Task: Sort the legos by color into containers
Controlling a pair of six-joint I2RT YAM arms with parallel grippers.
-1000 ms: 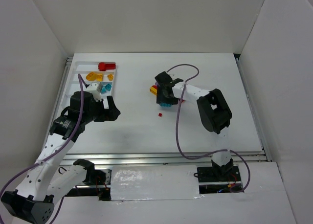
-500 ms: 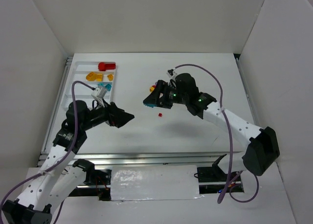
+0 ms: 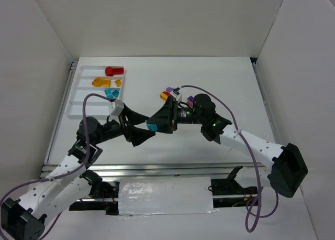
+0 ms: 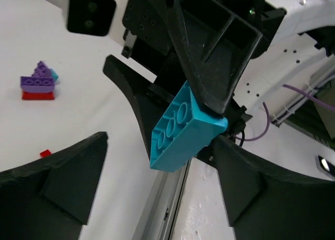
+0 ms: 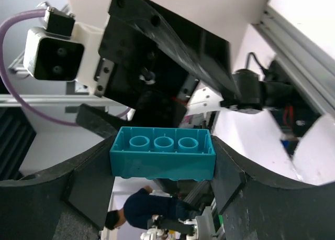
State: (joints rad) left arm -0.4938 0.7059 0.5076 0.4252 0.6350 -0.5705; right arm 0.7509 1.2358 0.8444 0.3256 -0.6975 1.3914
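My right gripper (image 3: 157,123) is shut on a teal lego (image 3: 152,127) and holds it above the table's middle. In the right wrist view the gripper (image 5: 163,155) clamps the brick (image 5: 163,152) by its short ends. My left gripper (image 3: 142,129) is open and faces it. In the left wrist view the gripper (image 4: 162,145) has the teal lego (image 4: 186,127) just ahead of its spread jaws. The white tray (image 3: 78,96) at far left holds a red lego (image 3: 113,71), yellow legos (image 3: 104,83) and teal legos (image 3: 111,93). Its nearest compartment shows no legos.
A small pile of purple, yellow and red legos (image 3: 167,95) lies behind the grippers, with a purple one (image 3: 190,99) beside it. The left wrist view shows a purple-on-red stack (image 4: 37,85) and a tiny red piece (image 4: 45,153) on the table.
My right gripper has carried the teal lego off the pile, leftward and nearer. My left gripper has swung from beside the tray to the table's middle and now faces the brick.
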